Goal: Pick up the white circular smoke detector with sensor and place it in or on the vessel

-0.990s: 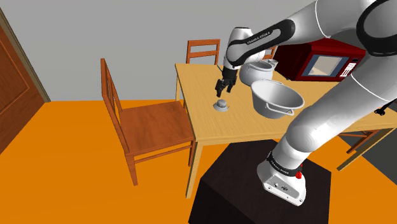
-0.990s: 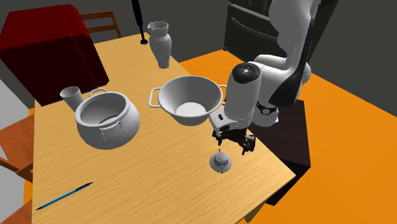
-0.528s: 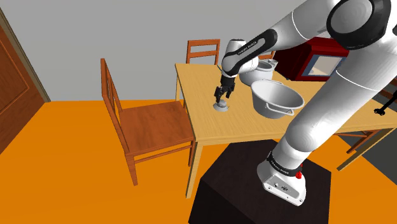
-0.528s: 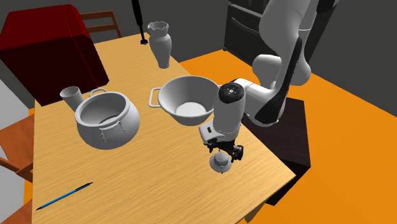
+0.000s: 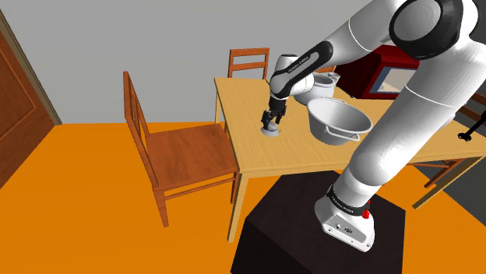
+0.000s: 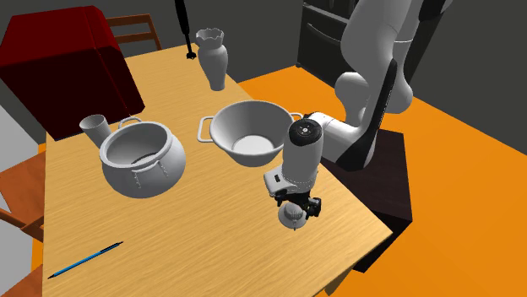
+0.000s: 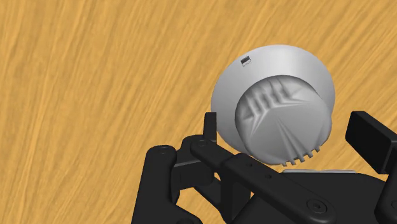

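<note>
So the hand (image 6: 296, 208) has dropped right down over the last second and now straddles the detector (image 7: 280, 105), which sits on the worktop (image 6: 194, 236) near the edge by the stand (image 6: 390, 190). The fingers (image 7: 371, 140) are spread, one each side, not clamped yet, so I'd guess squeezing comes next. The bowl (image 6: 226, 133) waits just beyond, further in.

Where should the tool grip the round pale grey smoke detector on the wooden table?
Probably the raised ribbed dome, across its sides, from straight above: the smoke detector lies flat, dome up, its base rim low on the wooden table.
</note>
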You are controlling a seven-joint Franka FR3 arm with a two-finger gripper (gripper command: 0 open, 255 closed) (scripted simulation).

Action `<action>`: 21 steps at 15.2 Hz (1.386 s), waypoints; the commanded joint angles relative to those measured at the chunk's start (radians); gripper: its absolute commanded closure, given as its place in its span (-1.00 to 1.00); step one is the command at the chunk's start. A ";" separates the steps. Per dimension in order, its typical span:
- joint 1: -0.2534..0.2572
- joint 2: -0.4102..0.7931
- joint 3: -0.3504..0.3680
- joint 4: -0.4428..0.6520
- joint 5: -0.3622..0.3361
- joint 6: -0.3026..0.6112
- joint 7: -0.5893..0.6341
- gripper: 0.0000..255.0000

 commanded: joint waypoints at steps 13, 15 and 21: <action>0.000 0.001 0.000 0.000 0.000 0.001 0.000 1.00; 0.000 -0.012 0.000 0.002 -0.003 -0.014 0.003 1.00; -0.002 -0.079 0.002 0.025 -0.020 -0.103 0.015 1.00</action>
